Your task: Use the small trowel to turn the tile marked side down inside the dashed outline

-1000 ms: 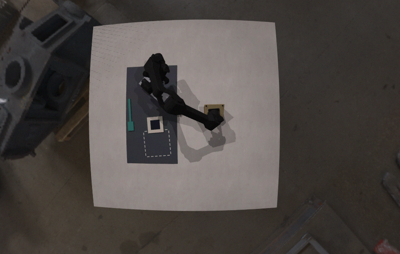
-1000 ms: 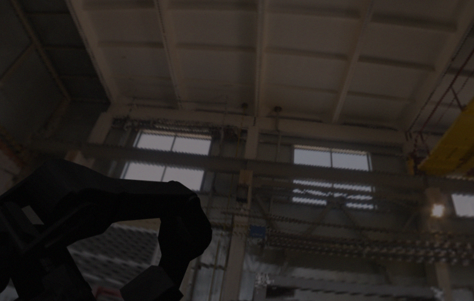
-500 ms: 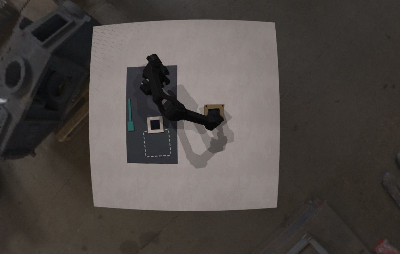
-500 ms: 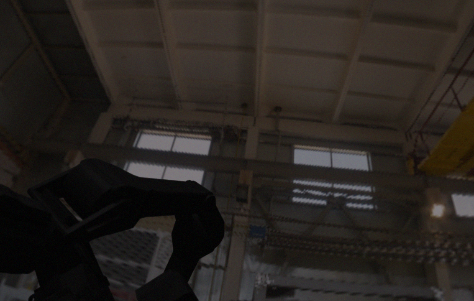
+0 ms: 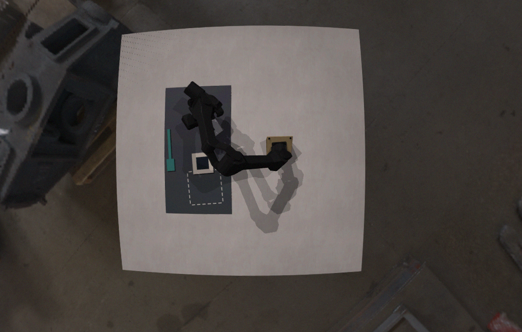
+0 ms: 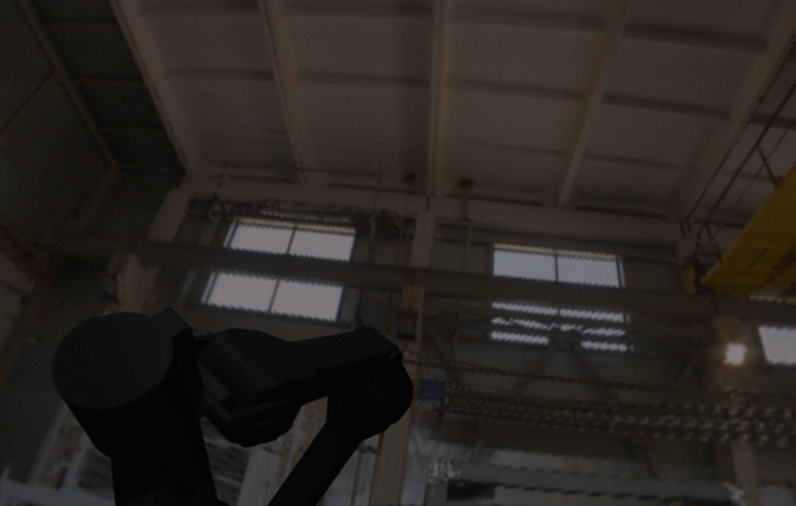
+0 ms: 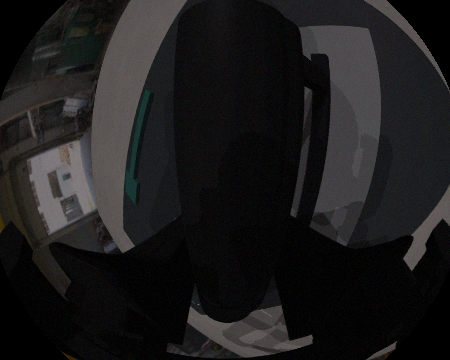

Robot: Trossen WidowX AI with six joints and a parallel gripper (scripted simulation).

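My gripper (image 7: 233,210) (image 5: 205,113) is shut on the small trowel's thick black handle (image 7: 235,125), over the far half of the dark mat (image 5: 177,200) (image 7: 420,125). The trowel's flat grey blade (image 7: 350,115) shows right of the handle in the wrist view, joined by a dark neck. In the top view the arm hides most of the trowel. The tile (image 5: 202,163) lies flat, its dark square mark up inside a cream border. It sits at the upper edge of the dashed outline (image 5: 222,201); the outline's interior holds no tile. The arm hides part of the tile's right side.
A teal long-handled tool (image 5: 170,165) (image 7: 142,135) lies along the mat's left edge. The arm's bent links pass above the mat's right side to the tan base plate (image 5: 271,142). The pale table (image 5: 296,82) surrounds the mat. The exterior view shows only the arm (image 6: 300,365) and building.
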